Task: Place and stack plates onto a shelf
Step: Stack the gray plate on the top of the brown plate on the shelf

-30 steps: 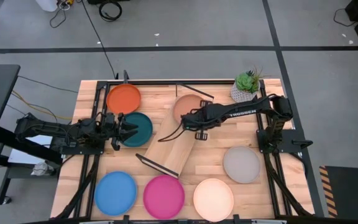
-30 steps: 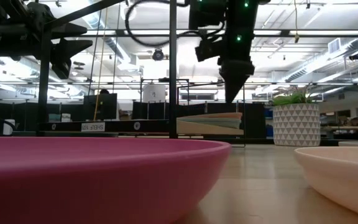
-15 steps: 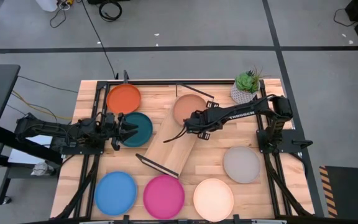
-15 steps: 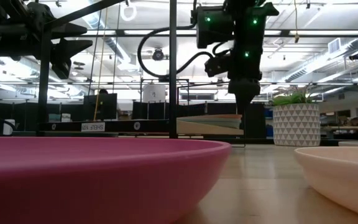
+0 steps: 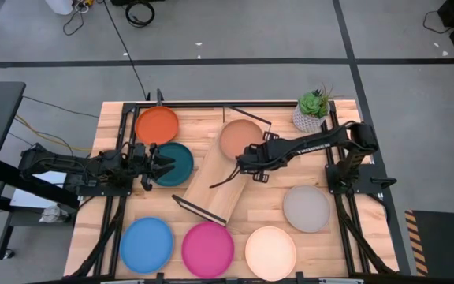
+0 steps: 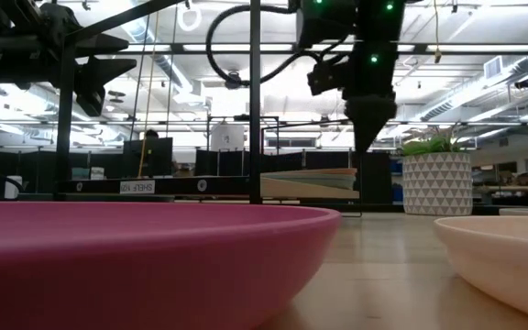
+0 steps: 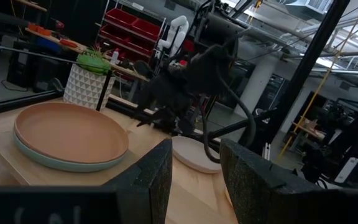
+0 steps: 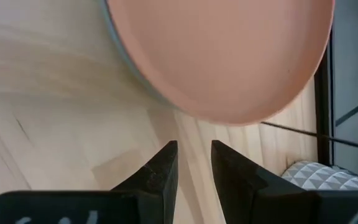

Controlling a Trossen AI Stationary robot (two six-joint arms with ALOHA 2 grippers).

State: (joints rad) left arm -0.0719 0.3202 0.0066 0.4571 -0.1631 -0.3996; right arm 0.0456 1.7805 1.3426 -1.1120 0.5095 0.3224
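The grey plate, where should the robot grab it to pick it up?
Probably by the rim. The grey plate lies flat on the table, apart from the cream plate, so only its raised edge gives the fingers purchase. The right gripper could come down on the edge nearest its own arm.

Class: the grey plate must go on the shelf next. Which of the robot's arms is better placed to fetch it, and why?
Probably the right. The right gripper hovers empty over the shelf, on the grey plate's side. The left gripper sits at the dark teal plate, across the shelf.
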